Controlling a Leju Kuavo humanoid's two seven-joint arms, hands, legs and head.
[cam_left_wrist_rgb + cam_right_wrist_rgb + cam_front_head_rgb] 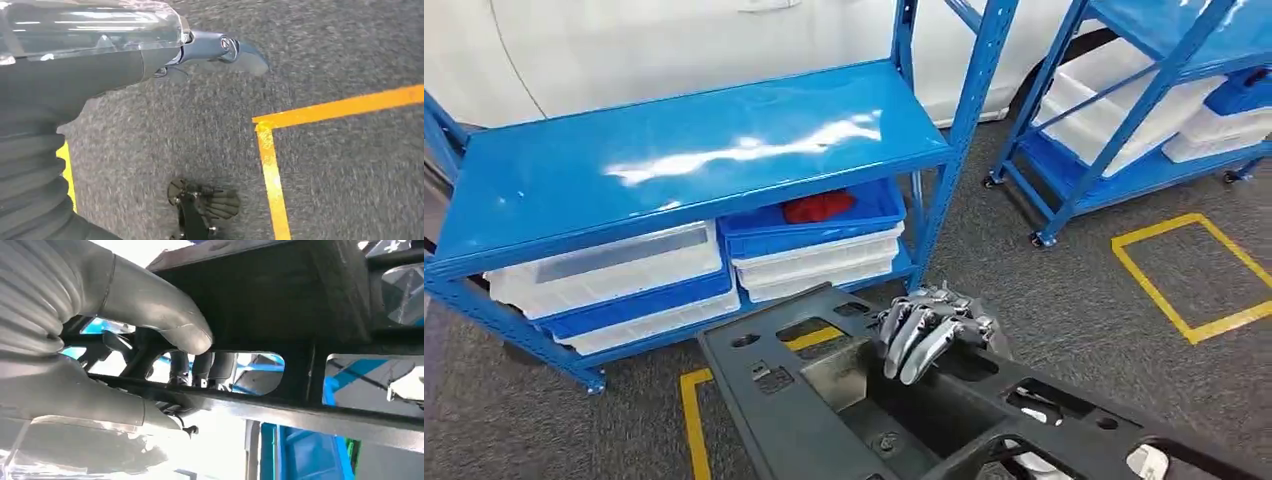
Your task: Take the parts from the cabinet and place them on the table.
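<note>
the robot's right hand is gripping a large black plastic part, its fingers curling over an edge beside a cut-out while the thumb is pressing from the other side, as the right wrist view is showing close up. the part, a flat moulded panel with many openings, is being carried near the robot's body, slanting across the near right of the head view, above the grey carpet. the left hand is hanging over the floor, holding nothing, fingers apart as far as can be seen. beyond the part, to the left, a blue shelving cabinet is standing with white and blue bins on its lower shelf, one holding something red. a second blue rack is standing at the far right. yellow tape lines are marking the carpet. judging by this, one part is already taken out and in hand; setting it on the table is remaining, and no table is in sight.
</note>
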